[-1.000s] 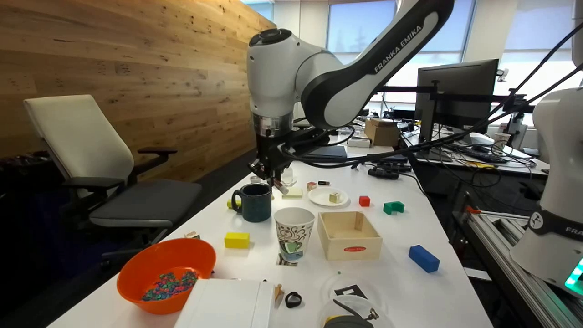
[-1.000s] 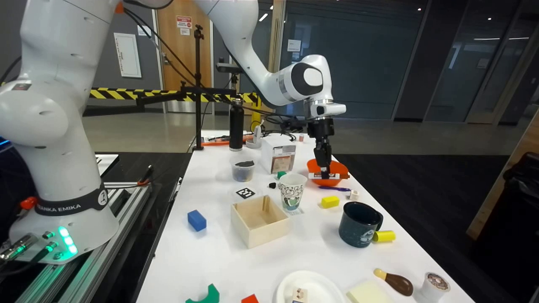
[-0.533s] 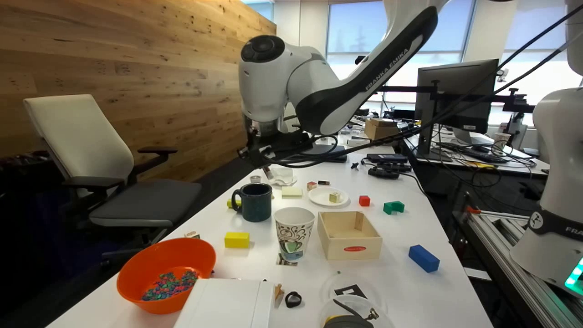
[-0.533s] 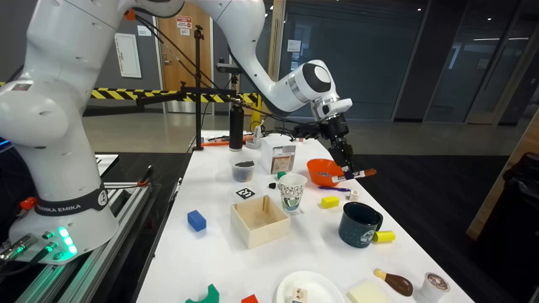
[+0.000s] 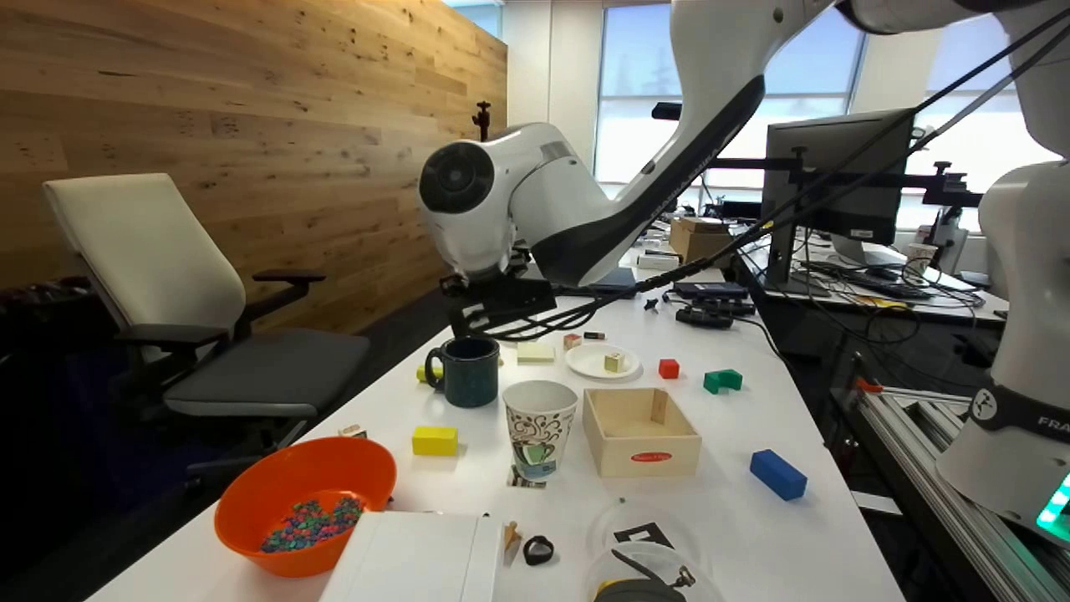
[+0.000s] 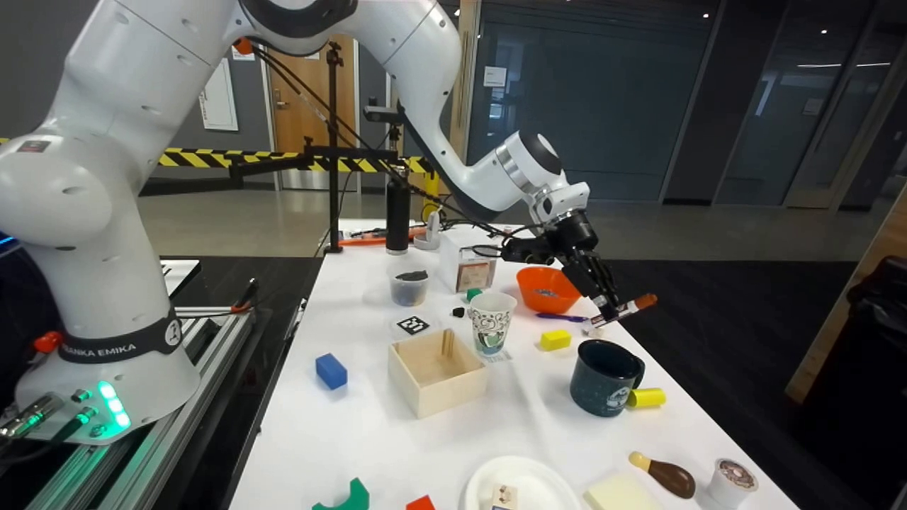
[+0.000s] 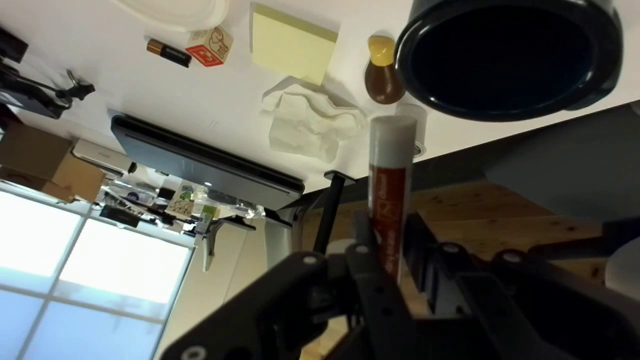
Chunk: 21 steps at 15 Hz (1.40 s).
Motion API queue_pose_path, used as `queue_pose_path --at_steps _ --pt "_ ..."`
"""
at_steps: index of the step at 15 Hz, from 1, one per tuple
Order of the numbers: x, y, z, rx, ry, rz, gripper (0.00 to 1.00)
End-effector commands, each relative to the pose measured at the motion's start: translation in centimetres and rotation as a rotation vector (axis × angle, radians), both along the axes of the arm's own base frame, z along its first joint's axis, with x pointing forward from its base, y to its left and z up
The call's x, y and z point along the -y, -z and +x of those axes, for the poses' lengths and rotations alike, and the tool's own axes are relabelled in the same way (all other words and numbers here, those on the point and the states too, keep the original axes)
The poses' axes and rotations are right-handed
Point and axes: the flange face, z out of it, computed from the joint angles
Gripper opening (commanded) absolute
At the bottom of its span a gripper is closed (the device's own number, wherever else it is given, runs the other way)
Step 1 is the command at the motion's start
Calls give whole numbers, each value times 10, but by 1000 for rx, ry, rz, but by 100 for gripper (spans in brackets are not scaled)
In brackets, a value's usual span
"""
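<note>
A marker (image 7: 392, 145) is clamped by the gripper (image 7: 389, 235), raised near the edge of the table (image 6: 312, 439) facing the chair (image 5: 267, 368). Along that edge, a mug (image 5: 470, 372), a yellow cylinder (image 6: 646, 398) and an orange bowl (image 5: 309, 468) are placed.

From where I'm standing, both exterior views look down over the tabletop (image 5: 777, 543) from roughly opposite ends, sharing its middle with the wooden box (image 5: 648, 456), so they get different backdrops: windows (image 5: 639, 50) and dark glass (image 6: 581, 85). Wrist cam's right behind the jaws, pretty much upside down, and up close to the mug (image 7: 505, 65), which all three catch.
</note>
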Motion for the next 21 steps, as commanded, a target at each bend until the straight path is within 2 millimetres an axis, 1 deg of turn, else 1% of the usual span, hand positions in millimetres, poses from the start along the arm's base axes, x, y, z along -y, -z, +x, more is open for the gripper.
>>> queue_pose_path --at_steps 1,5,7,11,15,21 --pt "1 16 14 84 50 -75 5" --pt "-7 31 19 134 90 -102 5" --pt "-11 35 24 149 99 -107 5" --pt "-16 39 36 169 90 -113 5" --pt "-17 37 48 191 65 -133 5" --pt "-13 47 53 190 79 -132 5"
